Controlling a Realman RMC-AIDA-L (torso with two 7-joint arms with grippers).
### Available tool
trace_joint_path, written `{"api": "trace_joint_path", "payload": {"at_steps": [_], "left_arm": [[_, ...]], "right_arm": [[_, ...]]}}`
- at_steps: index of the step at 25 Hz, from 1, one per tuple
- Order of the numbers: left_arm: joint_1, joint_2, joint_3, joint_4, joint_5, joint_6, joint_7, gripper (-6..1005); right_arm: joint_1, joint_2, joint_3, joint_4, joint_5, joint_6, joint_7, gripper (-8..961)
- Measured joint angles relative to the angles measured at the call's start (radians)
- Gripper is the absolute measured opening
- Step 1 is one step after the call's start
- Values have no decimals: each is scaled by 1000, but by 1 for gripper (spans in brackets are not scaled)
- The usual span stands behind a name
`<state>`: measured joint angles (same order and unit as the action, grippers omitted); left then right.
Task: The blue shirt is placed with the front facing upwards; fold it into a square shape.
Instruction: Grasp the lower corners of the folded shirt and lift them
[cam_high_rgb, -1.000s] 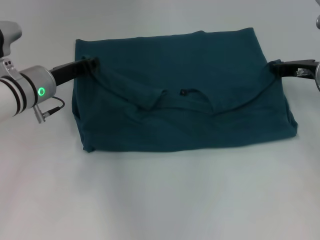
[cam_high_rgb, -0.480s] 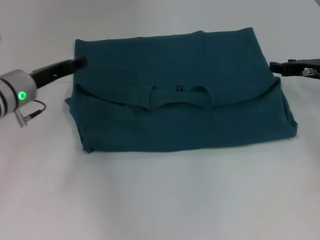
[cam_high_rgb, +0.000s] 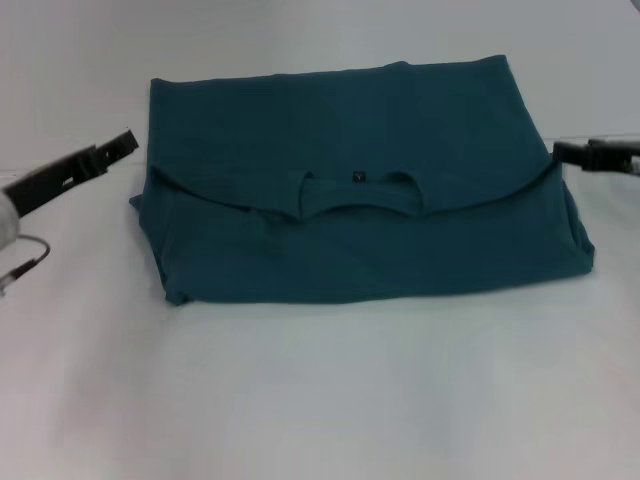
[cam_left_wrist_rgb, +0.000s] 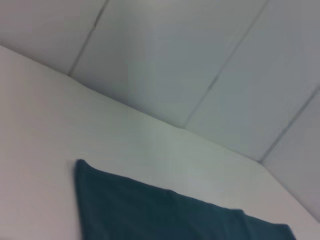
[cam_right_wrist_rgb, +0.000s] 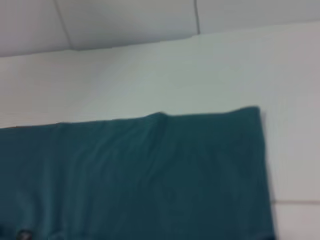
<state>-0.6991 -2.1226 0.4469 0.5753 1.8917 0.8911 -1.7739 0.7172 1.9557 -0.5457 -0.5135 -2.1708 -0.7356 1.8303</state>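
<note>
Left gripper (cam_high_rgb: 128, 143): seen only in the head view, a dark narrow tip over the white table (cam_high_rgb: 320, 400), just clear of the shirt's left edge and holding nothing; whether its fingers are parted or together I cannot tell.
Left wrist view: shows none of that gripper, only the far edge of the cloth, bare table beyond it, and a panelled wall (cam_left_wrist_rgb: 200, 60) behind.
Blue shirt (cam_high_rgb: 360, 180): between the two grippers, lying flat on the table as a wide rectangle, the upper part folded down so the neckline with a small dark label (cam_high_rgb: 358, 178) sits mid-cloth, plain teal side up; no print shows.
Right wrist view: shows the shirt's far edge with a small bump at its middle and the label low in the corner, but no fingers.
Right gripper (cam_high_rgb: 562, 152): at the shirt's right edge, tip just beside the fold, apparently not gripping it; finger spacing cannot be told.
</note>
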Motion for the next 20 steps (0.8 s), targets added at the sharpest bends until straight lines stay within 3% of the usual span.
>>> {"api": "trace_joint_path", "payload": {"at_steps": [5,9,20], "left_arm": [[82,-2,1,65,3,163,0,632],[132,1,3,102,18,275,-1,632],[186,-11,29,147,161,351,19,632]], "right_arm": [[-85,21,0,-77,48,-140,4,566],[-132,19,-6,-114,47,-243,49,565],[-191,-50,-9,-133,-42,-468,263,562]]}}
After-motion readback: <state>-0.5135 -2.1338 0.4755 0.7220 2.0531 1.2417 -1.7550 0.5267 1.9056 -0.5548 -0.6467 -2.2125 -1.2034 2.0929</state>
